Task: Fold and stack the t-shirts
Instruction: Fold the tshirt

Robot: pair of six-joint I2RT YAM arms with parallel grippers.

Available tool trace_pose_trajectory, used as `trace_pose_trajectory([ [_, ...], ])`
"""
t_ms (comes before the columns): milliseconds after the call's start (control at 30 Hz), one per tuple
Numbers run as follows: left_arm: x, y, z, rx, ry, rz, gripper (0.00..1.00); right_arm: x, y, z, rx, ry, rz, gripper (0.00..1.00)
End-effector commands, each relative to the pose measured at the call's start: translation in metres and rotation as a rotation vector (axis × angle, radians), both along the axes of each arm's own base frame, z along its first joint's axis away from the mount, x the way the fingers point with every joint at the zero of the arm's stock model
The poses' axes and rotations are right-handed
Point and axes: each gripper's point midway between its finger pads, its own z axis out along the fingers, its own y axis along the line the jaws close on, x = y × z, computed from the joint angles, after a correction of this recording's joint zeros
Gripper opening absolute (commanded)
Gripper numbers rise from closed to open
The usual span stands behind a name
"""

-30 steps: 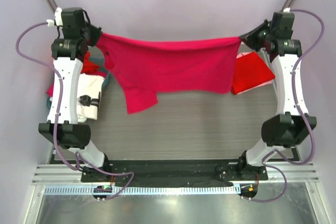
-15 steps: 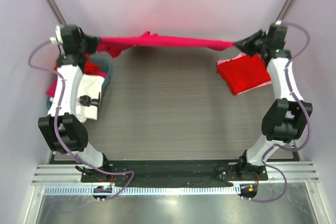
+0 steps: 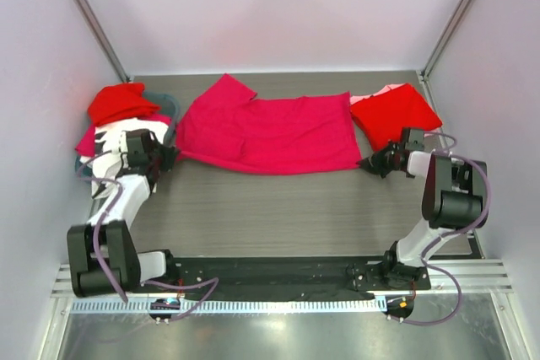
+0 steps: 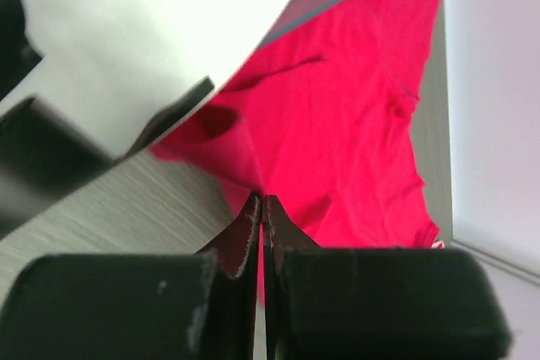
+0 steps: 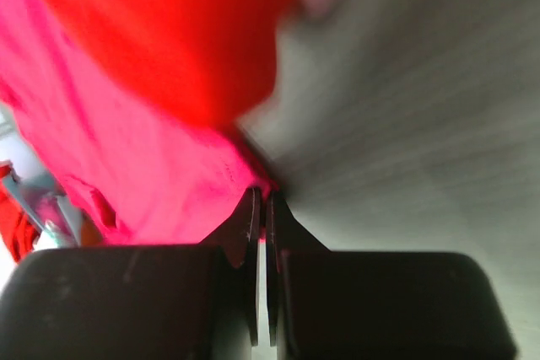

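A crimson t-shirt (image 3: 266,132) lies spread flat across the far half of the table. My left gripper (image 3: 171,156) is shut on its near left corner, seen in the left wrist view (image 4: 261,198) with cloth (image 4: 337,124) between the jaws. My right gripper (image 3: 367,165) is shut on the near right corner, and in the right wrist view (image 5: 262,194) it pinches the cloth (image 5: 160,183) at its edge. A folded red t-shirt (image 3: 395,113) lies at the far right, just beside the spread one.
At the far left a teal basket (image 3: 167,107) holds a red garment (image 3: 121,104) and a white printed shirt (image 3: 110,151) beside my left arm. The enclosure walls close in on both sides. Bare grey table (image 3: 278,208) lies between the arms.
Both grippers came down and toward me, from high at the back to low over the table. The crimson t-shirt, stretched in the air before, now lies spread flat on the table.
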Motion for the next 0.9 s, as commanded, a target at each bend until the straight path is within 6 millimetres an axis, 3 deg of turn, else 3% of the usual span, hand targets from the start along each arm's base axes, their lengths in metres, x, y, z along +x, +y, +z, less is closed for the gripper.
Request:
trace_pose_trajectory([
  [0,-0.005,0.008,0.032,0.086,-0.147,-0.012,0.00,-0.010,-0.008,0.017,-0.087,-0.123,0.007,0.01],
  [67,-0.029,0.009,0.015,0.094,-0.098,0.002,0.00,-0.022,-0.011,0.025,-0.126,-0.153,-0.008,0.01],
  [100,-0.036,0.013,0.023,0.118,-0.126,0.033,0.00,-0.036,-0.009,0.017,-0.130,-0.132,-0.012,0.01],
  [333,-0.090,0.015,-0.004,0.146,0.027,0.044,0.00,-0.079,-0.012,0.017,-0.183,-0.077,-0.038,0.01],
  [400,-0.104,0.012,-0.017,0.134,0.077,0.039,0.00,-0.087,-0.010,0.014,-0.186,-0.071,-0.037,0.01],
  [733,-0.151,0.017,-0.040,0.149,0.179,0.098,0.00,-0.110,-0.011,0.008,-0.206,-0.028,-0.045,0.02],
  [833,-0.162,0.015,-0.045,0.144,0.189,0.099,0.00,-0.112,-0.012,0.013,-0.211,-0.048,-0.067,0.11],
  [867,-0.164,0.016,-0.045,0.146,0.190,0.099,0.08,-0.111,-0.014,0.019,-0.222,-0.071,-0.075,0.24],
])
